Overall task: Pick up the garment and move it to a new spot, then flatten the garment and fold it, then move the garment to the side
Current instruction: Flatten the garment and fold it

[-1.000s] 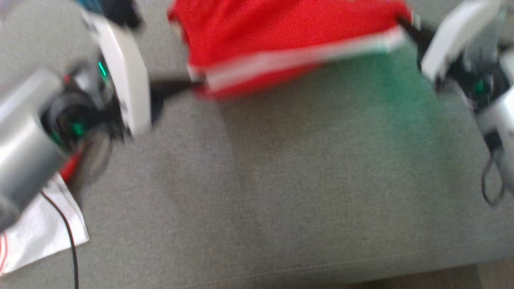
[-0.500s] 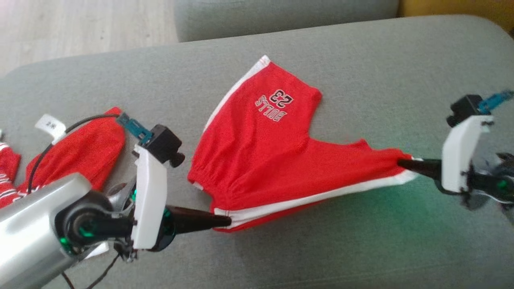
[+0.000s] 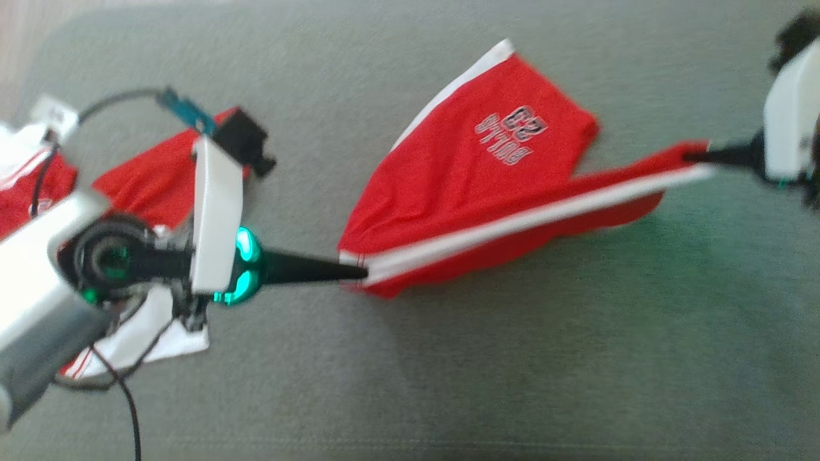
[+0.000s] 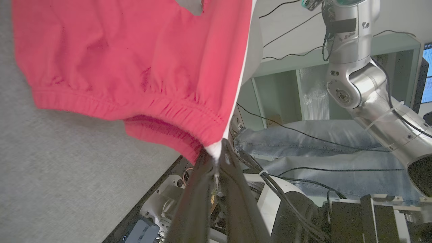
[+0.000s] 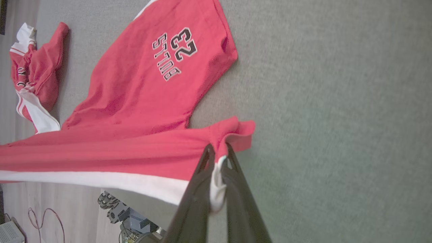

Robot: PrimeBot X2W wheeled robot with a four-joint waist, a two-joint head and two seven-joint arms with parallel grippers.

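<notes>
Grey fabric cushion (image 3: 487,371) as work surface; pale wood floor (image 5: 57,202); light green shelving (image 4: 280,94), monitor (image 4: 427,74) behind.

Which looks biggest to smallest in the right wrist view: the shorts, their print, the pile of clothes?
1. shorts, by far
2. pile, though it lies farther off, so its true size is unsure
3. print, smallest

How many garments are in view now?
3, it seems: the shorts stretched between the left gripper and right gripper; a red piece behind the left gripper; a white piece under the left arm. The last two may be one; the arm may hide more.
</notes>
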